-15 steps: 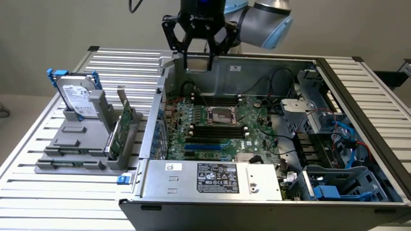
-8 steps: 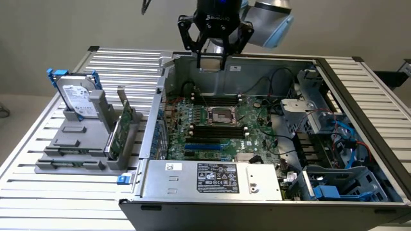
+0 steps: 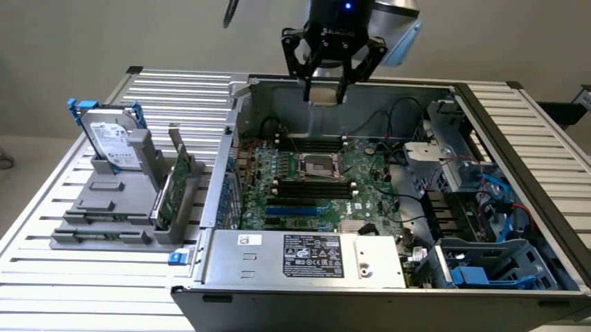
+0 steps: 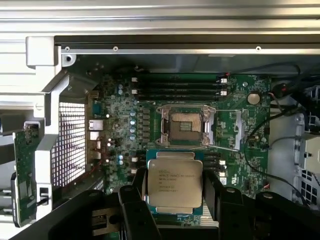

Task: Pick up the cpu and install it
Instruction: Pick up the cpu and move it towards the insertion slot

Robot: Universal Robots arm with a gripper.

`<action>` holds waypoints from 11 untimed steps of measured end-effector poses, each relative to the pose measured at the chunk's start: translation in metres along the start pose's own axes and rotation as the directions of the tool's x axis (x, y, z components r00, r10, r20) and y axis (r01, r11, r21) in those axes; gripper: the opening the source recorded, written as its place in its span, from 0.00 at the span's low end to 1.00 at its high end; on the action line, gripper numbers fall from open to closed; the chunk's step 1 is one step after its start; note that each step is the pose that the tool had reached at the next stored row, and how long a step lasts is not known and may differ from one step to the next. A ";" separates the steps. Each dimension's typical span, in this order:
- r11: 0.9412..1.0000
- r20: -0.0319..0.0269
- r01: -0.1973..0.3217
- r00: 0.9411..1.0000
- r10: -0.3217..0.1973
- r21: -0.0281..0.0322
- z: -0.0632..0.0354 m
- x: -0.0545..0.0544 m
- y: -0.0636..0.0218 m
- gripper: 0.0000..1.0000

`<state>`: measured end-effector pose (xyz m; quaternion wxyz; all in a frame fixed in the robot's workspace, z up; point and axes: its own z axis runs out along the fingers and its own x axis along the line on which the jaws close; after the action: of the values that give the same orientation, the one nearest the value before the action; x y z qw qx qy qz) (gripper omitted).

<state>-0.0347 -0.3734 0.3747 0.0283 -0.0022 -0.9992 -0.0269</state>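
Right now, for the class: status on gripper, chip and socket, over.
Black gripper shut on flat square silvery cpu, above the open computer case. Metal socket on green motherboard empty. Nothing between them.

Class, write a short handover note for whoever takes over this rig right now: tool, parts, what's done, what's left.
Tool: shut on the cpu, gripping two opposite edges.
Cpu: held flat in the air over the motherboard, above the open case.
Socket: empty.
Done: cpu picked up.
Left: cpu not yet seated in the socket.
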 end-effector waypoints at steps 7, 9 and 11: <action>1.000 -0.001 -0.004 1.000 0.004 0.000 0.0157 -0.012 0.0132 0.55; 1.000 -0.001 -0.004 1.000 0.004 0.000 0.0197 -0.012 0.0187 0.55; 1.000 -0.001 -0.004 1.000 0.004 0.000 0.0235 -0.012 0.0242 0.55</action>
<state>-0.0238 -0.3480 0.3519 0.0290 -0.0041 -0.9992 -0.0270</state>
